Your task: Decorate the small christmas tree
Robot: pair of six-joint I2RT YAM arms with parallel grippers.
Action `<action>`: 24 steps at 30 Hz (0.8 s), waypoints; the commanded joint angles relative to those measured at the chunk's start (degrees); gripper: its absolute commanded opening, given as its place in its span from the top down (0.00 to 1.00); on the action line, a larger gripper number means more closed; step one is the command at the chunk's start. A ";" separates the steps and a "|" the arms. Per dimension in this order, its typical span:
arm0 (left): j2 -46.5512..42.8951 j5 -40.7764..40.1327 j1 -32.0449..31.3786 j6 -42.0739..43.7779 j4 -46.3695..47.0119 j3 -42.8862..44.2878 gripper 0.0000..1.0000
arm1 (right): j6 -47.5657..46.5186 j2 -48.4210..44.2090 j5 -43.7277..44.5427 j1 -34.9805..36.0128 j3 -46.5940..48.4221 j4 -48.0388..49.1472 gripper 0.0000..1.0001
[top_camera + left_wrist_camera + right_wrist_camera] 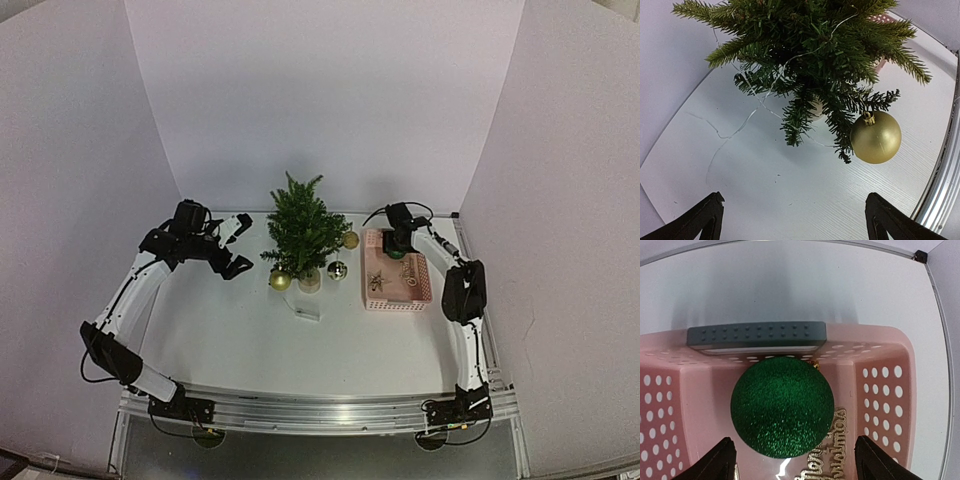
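The small christmas tree (303, 232) stands mid-table in a pale pot (310, 283); the left wrist view shows its branches (815, 50) from close by. A matt gold ball (875, 137) hangs from a low branch (280, 281). Left of the tree, my left gripper (240, 245) is open and empty, its fingertips (707, 217) far apart above the bare table. My right gripper (398, 248) reaches down into the far end of the pink basket (395, 305). It is open, with a glittery green ball (782, 407) lying between its fingers without touching them.
A second gold ball (350, 240) and a shiny ball (338, 270) sit right of the tree. A thin wire strand (755, 107) trails from the branches to a small clear pack (307, 313). The basket also holds a gold "Merry Christmas" sign (827, 445) and a star (377, 281).
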 commanded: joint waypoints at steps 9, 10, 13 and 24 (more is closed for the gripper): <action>1.58 2.00 1.62 -0.80 2.20 -0.66 0.02 | -0.97 8.74 -4.92 -2.37 10.17 -0.44 0.21; 1.64 1.99 1.69 -0.76 2.31 -0.68 0.02 | -0.89 9.03 -5.33 -2.51 10.43 -0.44 0.21; 1.77 1.92 1.89 -0.67 2.41 -0.54 0.02 | -0.66 9.05 -5.70 -2.75 10.04 -0.44 0.22; 2.01 2.23 2.04 -0.42 2.69 -0.03 0.02 | 0.11 4.71 -7.36 -2.85 6.84 -0.44 0.49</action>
